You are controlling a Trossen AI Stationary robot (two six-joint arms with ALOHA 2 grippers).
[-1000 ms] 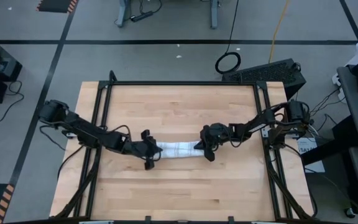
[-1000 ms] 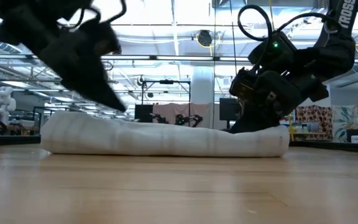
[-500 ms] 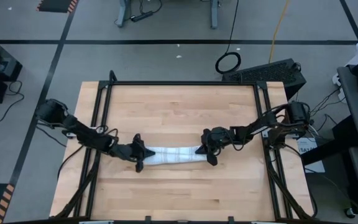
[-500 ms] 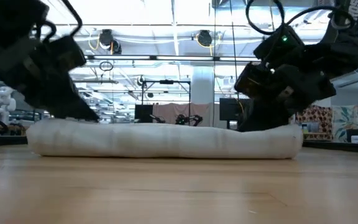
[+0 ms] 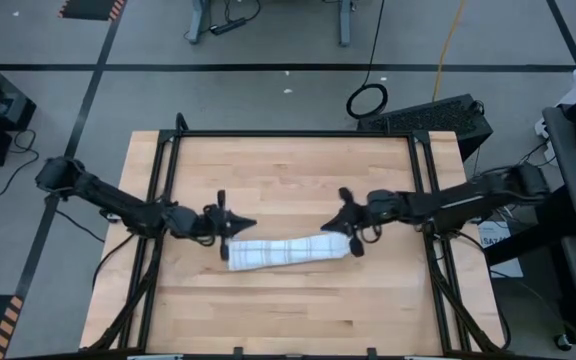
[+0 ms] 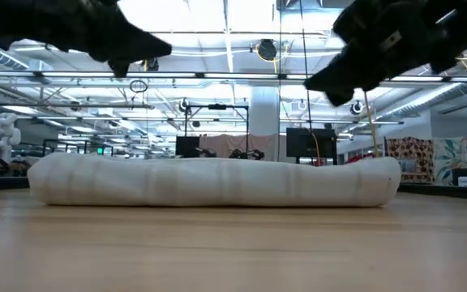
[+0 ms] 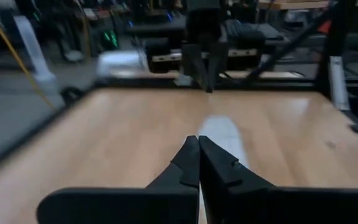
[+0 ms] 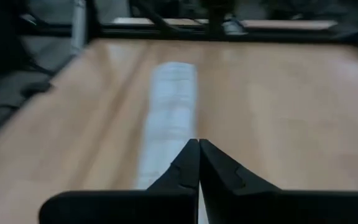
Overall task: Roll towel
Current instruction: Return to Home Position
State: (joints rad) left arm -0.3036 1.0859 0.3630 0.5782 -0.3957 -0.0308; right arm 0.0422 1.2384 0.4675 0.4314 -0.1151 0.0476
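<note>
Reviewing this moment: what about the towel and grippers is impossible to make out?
Towel end spirals: too small in high view, side-on in low view.
Towel's near part: hidden behind left gripper in left wrist view, right gripper in right wrist view.
Both grippers: partly cut off by low view's top edge.
</note>
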